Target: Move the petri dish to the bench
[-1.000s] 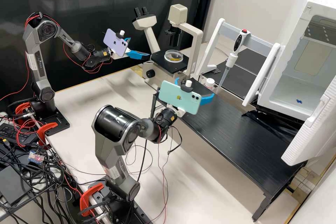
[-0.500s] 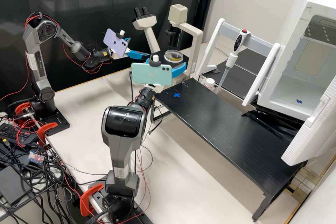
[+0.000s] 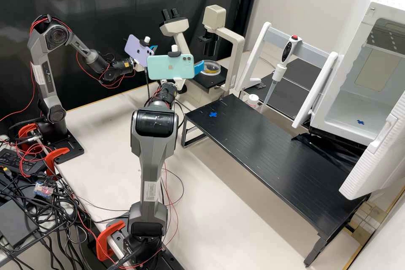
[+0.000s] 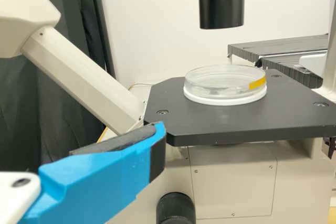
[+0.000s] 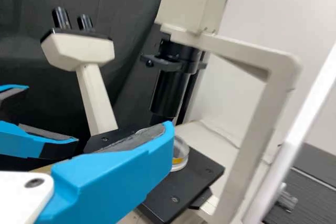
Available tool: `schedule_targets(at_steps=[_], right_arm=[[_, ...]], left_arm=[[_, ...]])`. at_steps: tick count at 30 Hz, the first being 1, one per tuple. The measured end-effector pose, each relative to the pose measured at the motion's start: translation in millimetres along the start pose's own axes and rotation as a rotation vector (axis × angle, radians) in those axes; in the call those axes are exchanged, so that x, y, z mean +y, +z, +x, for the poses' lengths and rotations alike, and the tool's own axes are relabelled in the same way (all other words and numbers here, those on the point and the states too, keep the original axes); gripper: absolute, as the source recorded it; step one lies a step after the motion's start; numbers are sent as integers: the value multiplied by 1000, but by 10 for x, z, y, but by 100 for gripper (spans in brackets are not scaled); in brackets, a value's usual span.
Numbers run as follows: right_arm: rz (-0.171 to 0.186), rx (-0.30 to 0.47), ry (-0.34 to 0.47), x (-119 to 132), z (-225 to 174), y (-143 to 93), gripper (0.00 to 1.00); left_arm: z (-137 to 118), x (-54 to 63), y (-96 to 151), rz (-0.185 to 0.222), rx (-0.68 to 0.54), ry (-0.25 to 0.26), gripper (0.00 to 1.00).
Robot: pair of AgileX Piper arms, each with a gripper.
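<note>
Dish (image 4: 226, 81) on white ring (image 4: 226, 101) on stage (image 4: 236, 124). Left jaws wide, right jaws probably wide too. Risk: they're close together; a clash could knock the dish off.

A lab, as the microscope (image 3: 238, 50), the petri dish (image 4: 226, 85) on its stage (image 4: 210, 124) and the pipette (image 3: 279, 71) on its rack (image 3: 312, 47) show.

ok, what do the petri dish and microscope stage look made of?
Petri dish: clear, glossy plastic or glass, can't tell which; see-through wall, bright highlights.
Microscope stage: probably metal, satin black, maybe painted or anodised; flat, thick plate with crisp edges and recessed screws.
</note>
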Motion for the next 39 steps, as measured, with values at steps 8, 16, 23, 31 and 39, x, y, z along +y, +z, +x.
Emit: schedule_targets(at_steps=[8,16,23,31,39], right_arm=[[3,-65,-60,-44,527,-32,100],[11,-158,-70,61,970,183,100],[18,-214,-89,33,1225,325,100],[73,-274,-143,-98,1454,455,100],[150,-288,-164,-54,1496,566,0]], left_arm=[[0,0,0,0,0,0,100],[0,0,0,0,0,0,100],[0,0,0,0,0,0,100],[0,0,0,0,0,0,100],[0,0,0,0,0,0,100]])
